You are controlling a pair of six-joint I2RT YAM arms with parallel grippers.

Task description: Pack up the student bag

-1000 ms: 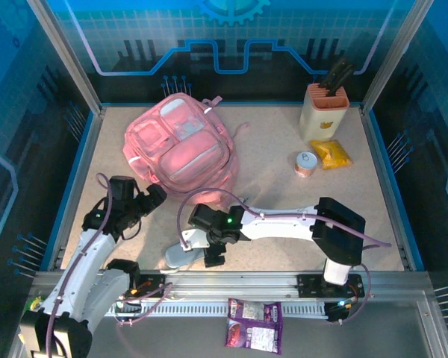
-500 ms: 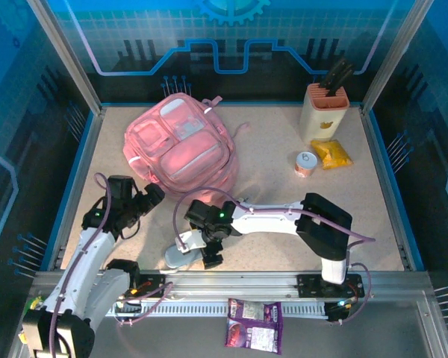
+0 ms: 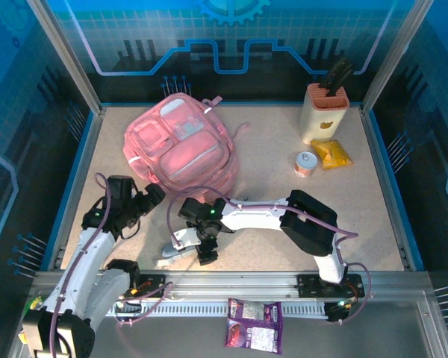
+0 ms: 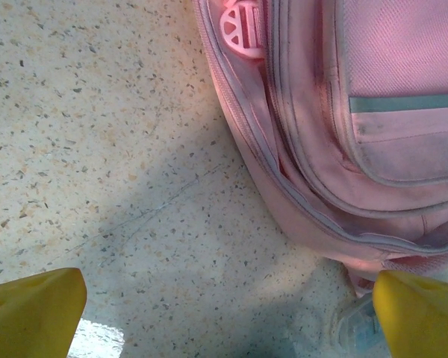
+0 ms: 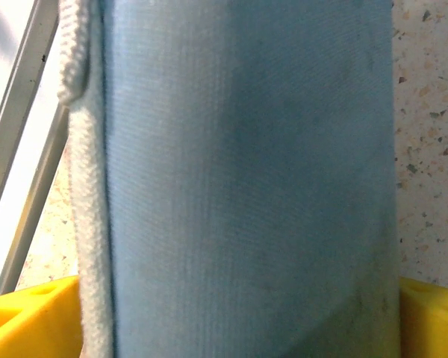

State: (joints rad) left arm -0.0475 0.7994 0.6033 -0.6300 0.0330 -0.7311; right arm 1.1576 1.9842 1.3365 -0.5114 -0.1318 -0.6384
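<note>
Student bag [image 3: 181, 149]: large soft pink backpack, lay flat at the far left of the speckled table [image 3: 284, 212].
Left gripper [image 4: 225, 313]: jaws spread wide, empty, just beside the bag's near corner.
Right gripper [image 5: 239, 317]: yellow fingers [image 5: 30, 317] flanked a grey-blue fabric pencil case [image 5: 246, 149]; whether they pinched it could not be told.

My speckled table [image 3: 269, 186] bears the pink student bag [image 3: 181, 145] far left, a knife block [image 3: 323, 113], can [image 3: 306, 164] and yellow packet [image 3: 332, 154] far right, and a grey-blue pencil case [image 3: 173, 251] near me.
</note>
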